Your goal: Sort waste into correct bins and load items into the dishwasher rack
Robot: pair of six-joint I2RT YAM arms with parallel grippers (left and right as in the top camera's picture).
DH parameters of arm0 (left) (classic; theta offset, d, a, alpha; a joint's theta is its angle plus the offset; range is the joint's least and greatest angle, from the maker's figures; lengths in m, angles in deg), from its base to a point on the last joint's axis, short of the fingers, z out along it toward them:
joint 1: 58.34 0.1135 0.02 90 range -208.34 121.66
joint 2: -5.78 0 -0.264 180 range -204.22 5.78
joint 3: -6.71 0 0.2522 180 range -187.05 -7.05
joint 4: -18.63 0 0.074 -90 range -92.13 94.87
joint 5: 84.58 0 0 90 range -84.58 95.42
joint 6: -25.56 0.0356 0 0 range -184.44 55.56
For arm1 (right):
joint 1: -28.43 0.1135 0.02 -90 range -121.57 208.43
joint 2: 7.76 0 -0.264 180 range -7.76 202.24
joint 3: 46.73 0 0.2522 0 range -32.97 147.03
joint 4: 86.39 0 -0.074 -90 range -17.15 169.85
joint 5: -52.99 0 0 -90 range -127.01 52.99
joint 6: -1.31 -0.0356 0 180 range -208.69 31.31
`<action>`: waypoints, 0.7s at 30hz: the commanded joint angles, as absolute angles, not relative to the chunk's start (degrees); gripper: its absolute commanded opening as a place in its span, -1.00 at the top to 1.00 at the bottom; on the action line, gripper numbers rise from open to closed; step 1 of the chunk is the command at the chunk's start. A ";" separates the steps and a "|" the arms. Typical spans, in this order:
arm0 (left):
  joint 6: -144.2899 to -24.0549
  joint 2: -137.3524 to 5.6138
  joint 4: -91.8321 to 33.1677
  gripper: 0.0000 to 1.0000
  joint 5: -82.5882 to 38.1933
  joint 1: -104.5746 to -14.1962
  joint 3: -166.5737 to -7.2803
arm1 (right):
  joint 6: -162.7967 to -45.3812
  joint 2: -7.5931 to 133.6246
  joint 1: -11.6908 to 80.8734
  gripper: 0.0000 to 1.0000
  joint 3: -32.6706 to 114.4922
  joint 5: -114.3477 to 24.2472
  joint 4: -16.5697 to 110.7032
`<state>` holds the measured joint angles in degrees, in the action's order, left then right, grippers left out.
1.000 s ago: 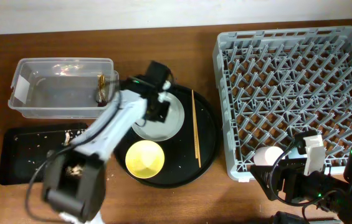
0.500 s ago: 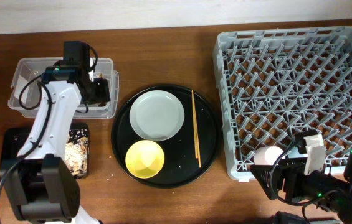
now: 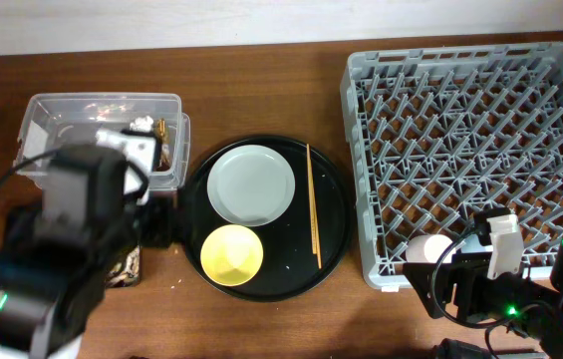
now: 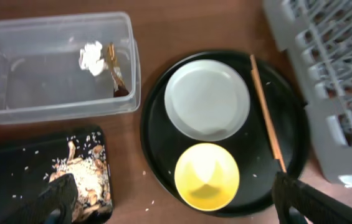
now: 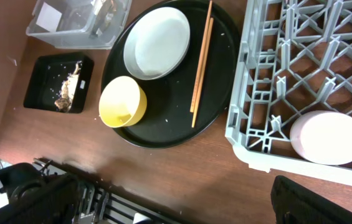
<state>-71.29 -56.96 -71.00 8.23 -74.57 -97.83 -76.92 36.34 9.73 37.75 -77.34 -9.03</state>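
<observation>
The tissue (image 4: 91, 57) and wrapper strip (image 4: 114, 73) lie in the clear tub (image 4: 57, 112), toward its 3 o'clock end. The food scraps (image 4: 79, 169) sit in the shallow black tray (image 4: 14, 180) at the tub's 6 o'clock. Beside the tub at 4 o'clock, the round black tray (image 4: 157, 134) carries the plate (image 4: 207, 99) at 12, the yellow bowl (image 4: 207, 176) at 7 and the chopsticks (image 4: 266, 118) at 3. The rack (image 4: 325, 68) stands farther toward 3, with the pink cup (image 5: 328, 138) in its 7 o'clock corner. The left gripper (image 4: 173, 186) and right gripper (image 5: 176, 183) both gape wide, holding nothing.

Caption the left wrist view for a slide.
Plate and yellow bowl on round tray; tissue in clear tub, scraps in black tray.
</observation>
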 commanded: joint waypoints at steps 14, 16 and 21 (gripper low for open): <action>-63.18 -36.11 -58.57 -0.98 8.53 -71.40 -85.79 | -77.12 36.38 10.10 -0.97 38.19 -76.78 -9.07; -59.59 -30.36 -50.04 -0.98 4.42 -70.24 -76.41 | -77.12 36.38 10.10 -0.97 38.19 -76.78 -9.07; -59.62 -15.72 -31.75 -0.98 0.40 -69.41 -52.52 | -77.12 36.38 10.10 -0.97 38.19 -76.78 -9.07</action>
